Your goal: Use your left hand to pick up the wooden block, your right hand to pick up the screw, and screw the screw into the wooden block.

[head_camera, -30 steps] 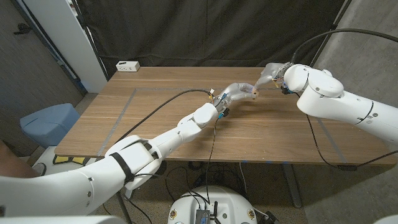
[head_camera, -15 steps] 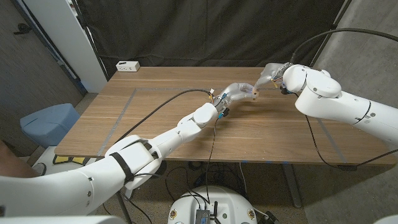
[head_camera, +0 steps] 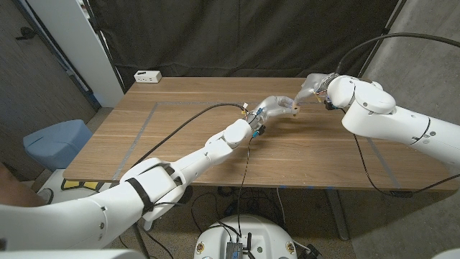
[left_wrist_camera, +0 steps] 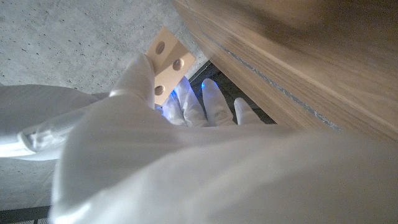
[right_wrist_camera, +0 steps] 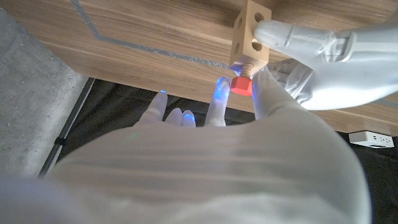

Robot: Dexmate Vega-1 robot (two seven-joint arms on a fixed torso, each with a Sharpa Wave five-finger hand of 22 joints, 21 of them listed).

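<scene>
A: Status of the block?

B: The wooden block (right_wrist_camera: pixel 250 30) is held clear of the desk (head_camera: pixel 180 137), pinched in the fingers of the left hand (head_camera: pixel 273 108). Several round holes are seen on its faces. In the head view it is found between the two hands, over the far middle of the desk.

A: And the screw?

B: The screw (right_wrist_camera: pixel 242 82), with a red head and a light shank, is set against the block's far face, apparently at a hole. It is pinched by the fingertips of the right hand (right_wrist_camera: pixel 205 143); the other fingers are spread. How deep it is seated cannot be told.

A: Step?

B: Judged as the threading stage: both parts are picked up and mated, with turning left to do.

A: Risks?

B: Cross-threading is likely if the shank is tilted off the hole axis. The head could be lost from the fingertips if the pinch is loosened during a regrasp, and the screw would be dropped. The block could be twisted in the left hand if torque is not resisted, since only a small part of it is gripped.

A: Anything else nearby?

B: A white power strip (head_camera: pixel 147 75) is seen at the desk's far left corner, well apart.
</scene>
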